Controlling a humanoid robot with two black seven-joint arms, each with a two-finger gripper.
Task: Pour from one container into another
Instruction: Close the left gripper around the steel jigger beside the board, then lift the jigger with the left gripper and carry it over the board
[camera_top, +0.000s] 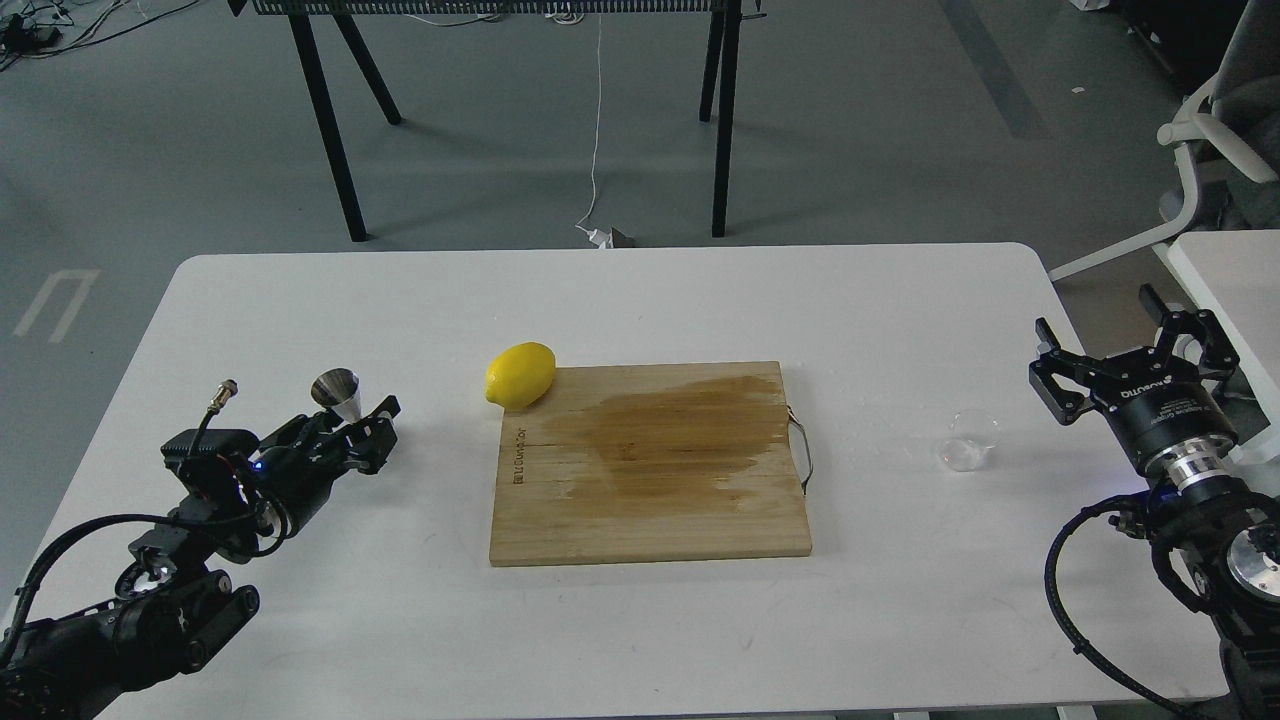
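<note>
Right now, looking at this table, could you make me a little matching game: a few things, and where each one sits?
Things:
1. lemon
2. glass cup
3. jigger
4. cutting board

Places:
A. at the left gripper
B. middle of the table
C. on the board's far left corner
D. on the table, near the right gripper

Pairs: 1-C, 2-D, 3-A, 4-B

Head view, single camera, looking forward and down.
Covers the whole white table (640, 620) at middling range, grey floor (850, 130) beyond; arms enter at lower left and lower right.
</note>
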